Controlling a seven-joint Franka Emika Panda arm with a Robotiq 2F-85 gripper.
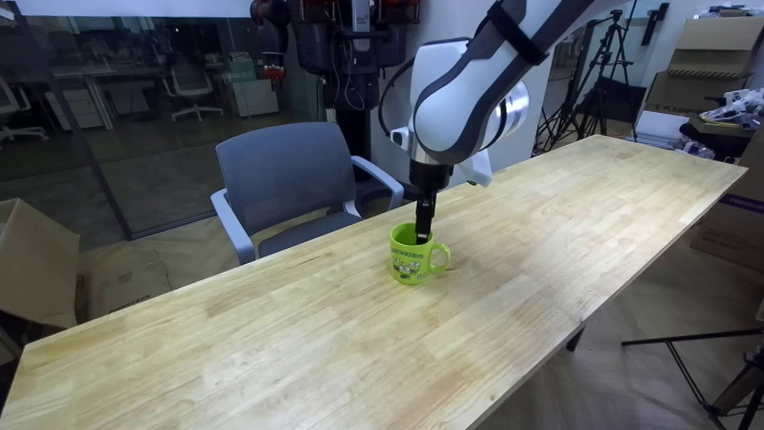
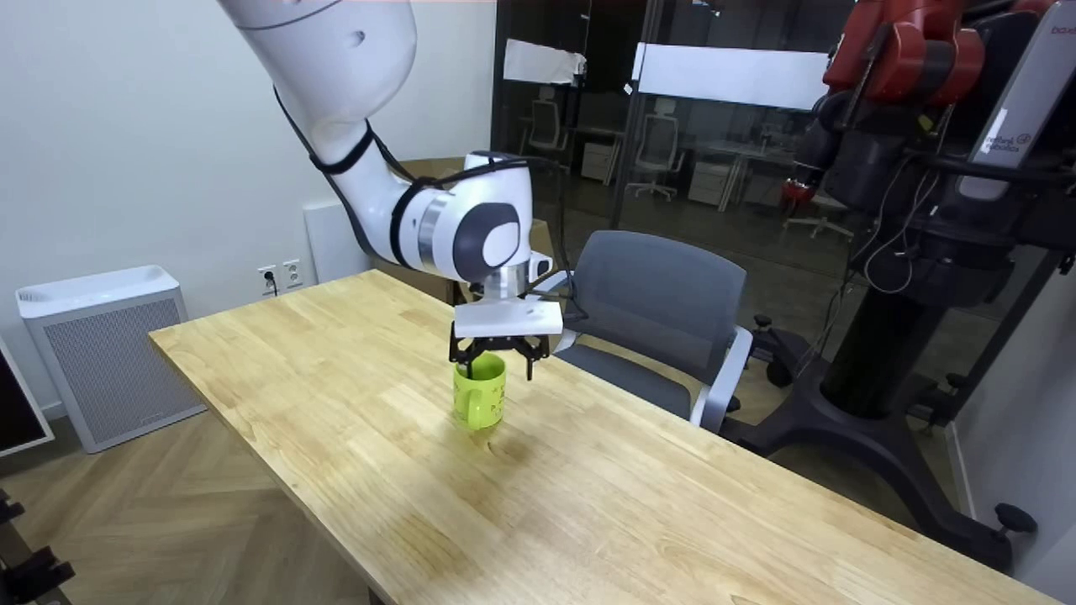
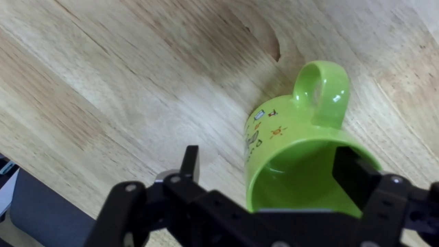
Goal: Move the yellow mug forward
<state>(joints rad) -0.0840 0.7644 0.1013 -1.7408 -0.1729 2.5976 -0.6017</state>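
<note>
The yellow mug is lime green and glossy, with small printed figures and a loop handle. It stands upright on the wooden table in both exterior views. In the wrist view the mug shows right of centre, its handle towards the top and its opening facing the camera. My gripper is open above the mug. In the wrist view one finger of the gripper reaches inside the mug's opening on the right. The opposite finger is outside the mug on the left, apart from its wall. The gripper body hides part of the rim.
The wooden table is long and carries the mug. A grey office chair stands close against one long edge, near the mug. A dark robot on a wheeled base stands beyond the chair. A tripod stands beside the opposite edge.
</note>
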